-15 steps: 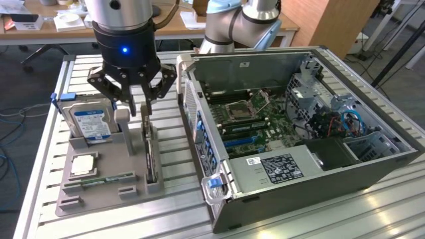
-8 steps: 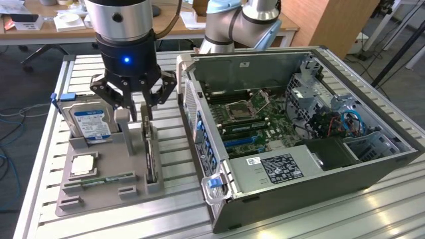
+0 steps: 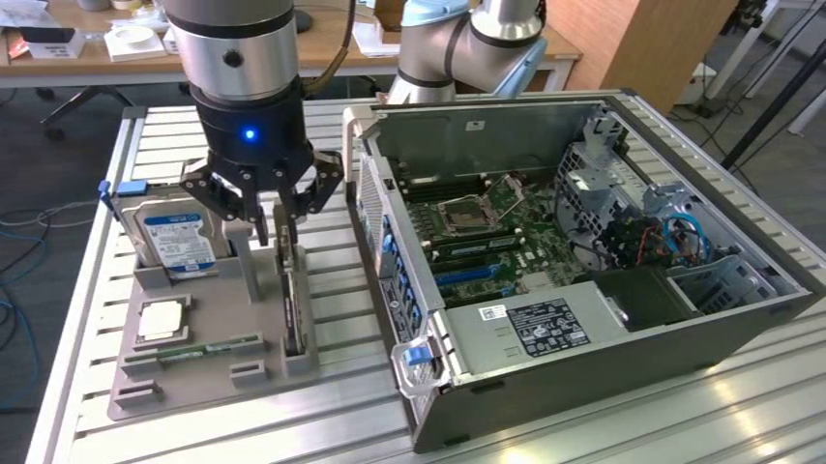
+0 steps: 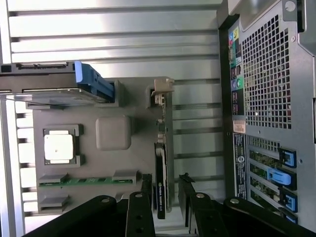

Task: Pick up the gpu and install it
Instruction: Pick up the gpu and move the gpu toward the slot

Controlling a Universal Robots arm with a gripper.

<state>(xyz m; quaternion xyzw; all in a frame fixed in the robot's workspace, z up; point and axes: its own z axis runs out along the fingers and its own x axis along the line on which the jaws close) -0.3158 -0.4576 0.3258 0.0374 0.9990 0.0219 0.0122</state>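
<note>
**The claw (image 3: 278,227) hanging wide over the gpu (image 3: 292,300)**

Jaws are straddling the card without touching it. It is standing on edge in the tray (image 3: 188,382), at nine o'clock of the case (image 3: 581,377) in the exterior view. Likely light, stiff, fragile: its flat faces near the top edge are offering the best hold.

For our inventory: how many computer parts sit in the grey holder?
4: hard drive at one end, processor flat beside it, memory stick beyond that, gpu on edge nearest the case.
</note>
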